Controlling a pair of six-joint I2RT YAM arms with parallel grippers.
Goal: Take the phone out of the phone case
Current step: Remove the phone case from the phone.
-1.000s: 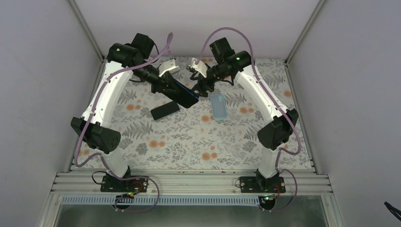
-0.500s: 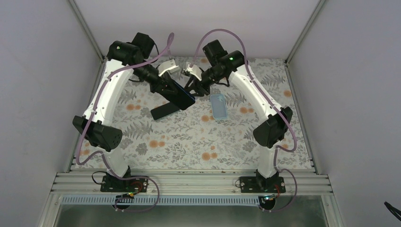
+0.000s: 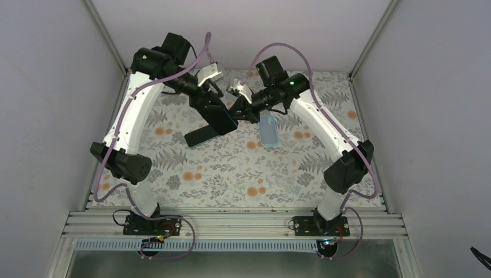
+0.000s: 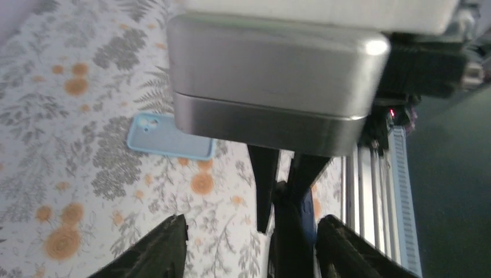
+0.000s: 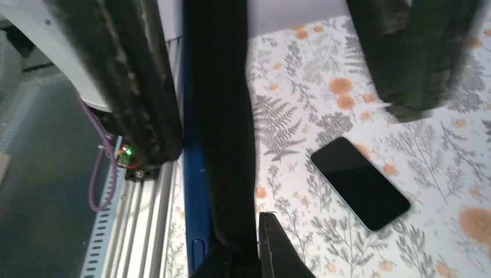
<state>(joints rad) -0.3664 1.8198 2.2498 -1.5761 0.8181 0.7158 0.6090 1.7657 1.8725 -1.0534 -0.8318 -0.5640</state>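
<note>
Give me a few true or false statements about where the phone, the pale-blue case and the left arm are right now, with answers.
1. The pale-blue case lies on the table with nothing gripping it. True.
2. A black phone rests on top of that case. False: it lies apart from it on the floral table.
3. The left gripper has its jaws clamped shut. False: they stand apart.
4. A blue-edged dark slab hangs above the table. True.

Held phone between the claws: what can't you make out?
- Held phone: whether its blue rim is a case still on; left claw partly covers it in the top view, wrist views catch it edge-on.
- Right claw: whether it pinches the phone; its tips show against it at the right wrist view's bottom edge.
</note>
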